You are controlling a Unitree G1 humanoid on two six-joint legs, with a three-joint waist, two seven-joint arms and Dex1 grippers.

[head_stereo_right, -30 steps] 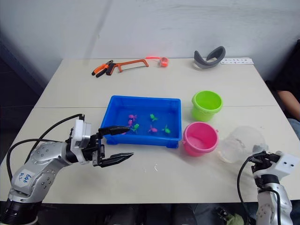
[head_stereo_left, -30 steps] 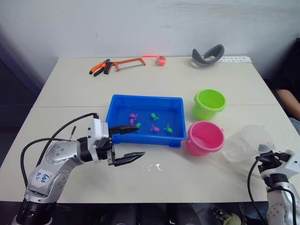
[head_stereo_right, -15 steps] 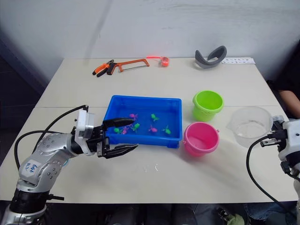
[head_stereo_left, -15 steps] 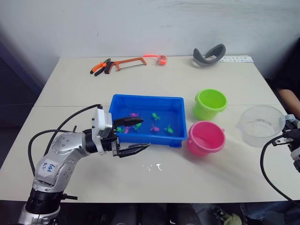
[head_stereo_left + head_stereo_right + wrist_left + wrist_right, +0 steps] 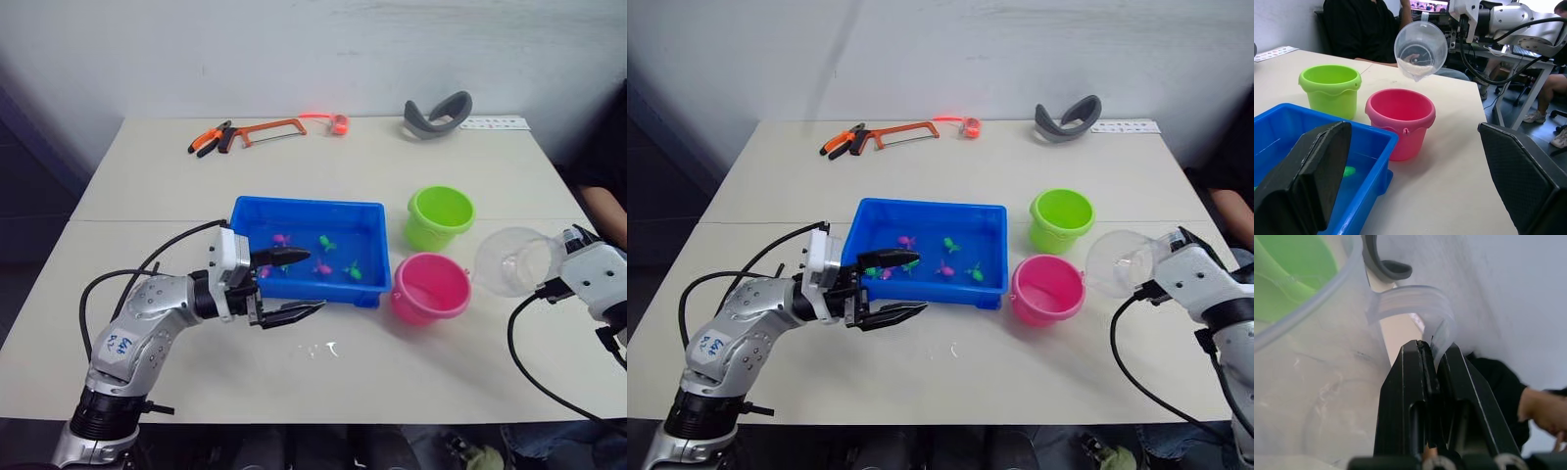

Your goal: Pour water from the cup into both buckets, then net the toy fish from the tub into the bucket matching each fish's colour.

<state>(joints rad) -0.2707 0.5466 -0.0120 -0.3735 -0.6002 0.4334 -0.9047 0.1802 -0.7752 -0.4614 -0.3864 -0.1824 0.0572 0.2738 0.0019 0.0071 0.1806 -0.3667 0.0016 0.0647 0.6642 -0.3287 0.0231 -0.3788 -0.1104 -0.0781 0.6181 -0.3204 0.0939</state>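
- While the right arm handles the pour, the left gripper (image 5: pixel 286 285) waits with fingers spread and nothing between them, hovering at the tub's near-left corner. Likely parked there so it's close for the netting step.
- Tub (image 5: pixel 247 217) sits mid-table holding water and the toy fish (image 5: pixel 322 267), pink and green ones loosely grouped in its middle. None are in a bucket, so sorting hasn't started.
- Net: can't find it on the table.
- Far edge of the table carries pliers (image 5: pixel 209 140), a hacksaw (image 5: pixel 272 129) and a grey curved part (image 5: pixel 436 114), all well apart from the work area, not in play.
- Green bucket (image 5: pixel 439 216) stands upright just right of the tub's far corner; pink bucket (image 5: pixel 429 287) is upright just in front of it, near the tub's near-right corner. Both are close together, so one arm can reach either mouth.
- Cup (image 5: pixel 509 260) is off the table, tipped onto its side with the mouth turned toward the pink bucket, lip beside and above that rim. Looks like pour stage.
- Right gripper (image 5: pixel 1436 355) is clamped on the cup's handle, which leaves the lip free and lets the wrist roll set the tilt.
- A person's arm (image 5: pixel 604 213) shows at the right edge, clear of the table.
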